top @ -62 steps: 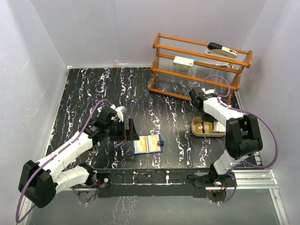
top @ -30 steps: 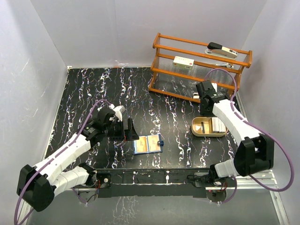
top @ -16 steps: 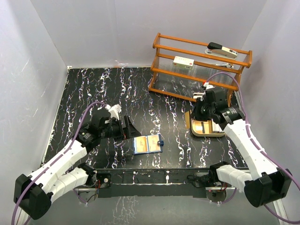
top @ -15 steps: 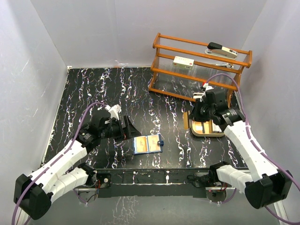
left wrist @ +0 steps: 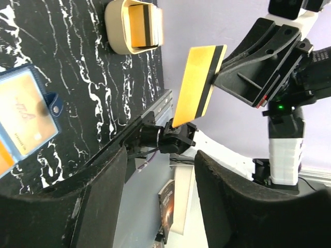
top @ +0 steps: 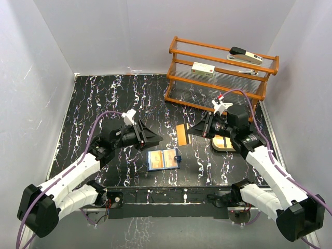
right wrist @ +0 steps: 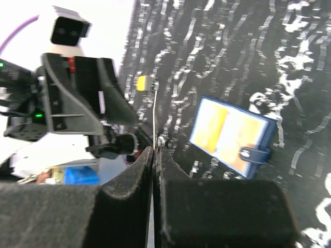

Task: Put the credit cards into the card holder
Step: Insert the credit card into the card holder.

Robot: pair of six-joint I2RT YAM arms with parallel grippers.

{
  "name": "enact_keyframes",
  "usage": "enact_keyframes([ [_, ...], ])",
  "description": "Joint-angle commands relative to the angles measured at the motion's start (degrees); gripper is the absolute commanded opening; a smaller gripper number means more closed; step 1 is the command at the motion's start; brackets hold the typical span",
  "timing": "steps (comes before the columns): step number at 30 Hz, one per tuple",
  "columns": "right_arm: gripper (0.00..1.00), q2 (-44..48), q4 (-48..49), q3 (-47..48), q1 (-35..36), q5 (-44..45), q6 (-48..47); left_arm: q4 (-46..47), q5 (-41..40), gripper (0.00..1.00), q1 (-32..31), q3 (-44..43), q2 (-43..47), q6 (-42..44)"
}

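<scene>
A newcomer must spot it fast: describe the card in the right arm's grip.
From the wooden rack at the far right, come forward to the beige tray. Just left of it the right pincer grips an orange card with a dark stripe, the only card held in the air.

card holder [left wrist: 23, 118] cut by frame edge; tray [top: 218, 147] half hidden

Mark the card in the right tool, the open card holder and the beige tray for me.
held card [left wrist: 196, 85]: left wrist view, on its yellow face.
card holder [top: 163, 160]: top external view, on its open tan inside.
beige tray [left wrist: 115, 30]: left wrist view, on its outer wall.
</scene>
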State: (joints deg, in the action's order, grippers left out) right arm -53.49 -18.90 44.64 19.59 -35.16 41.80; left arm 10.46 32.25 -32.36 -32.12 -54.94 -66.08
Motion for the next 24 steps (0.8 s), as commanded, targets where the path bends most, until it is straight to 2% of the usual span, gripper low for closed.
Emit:
enact_keyframes([
  [1,0.0,2.2,16.9,-2.1,1.2,-6.7,9.5,7.8,3.1,0.52,0.3,0.3,0.4,-5.2],
  [7,0.0,1.9,23.9,-4.4,4.3,-7.6,15.0,15.7,4.6,0.49,0.2,2.0,0.3,-8.7],
  [13,0.0,0.6,29.8,-5.4,7.2,-6.4,19.5,19.2,4.9,0.46,0.2,2.0,-0.3,-9.9],
  [18,0.0,-1.0,30.8,-5.6,9.6,-5.3,19.9,20.6,5.8,0.41,0.3,1.7,-0.7,-10.6],
  [20,0.0,-1.2,31.5,-6.1,10.3,-4.8,20.4,20.3,5.4,0.33,0.2,1.9,-0.3,-10.5],
  [22,0.0,-1.3,32.1,-6.5,11.0,-4.1,20.7,20.2,4.8,0.14,0.3,2.3,0.3,-10.6],
  [24,0.0,-1.8,32.2,-6.7,11.8,-3.5,20.8,19.6,4.2,0.1,0.2,2.8,1.0,-10.8],
])
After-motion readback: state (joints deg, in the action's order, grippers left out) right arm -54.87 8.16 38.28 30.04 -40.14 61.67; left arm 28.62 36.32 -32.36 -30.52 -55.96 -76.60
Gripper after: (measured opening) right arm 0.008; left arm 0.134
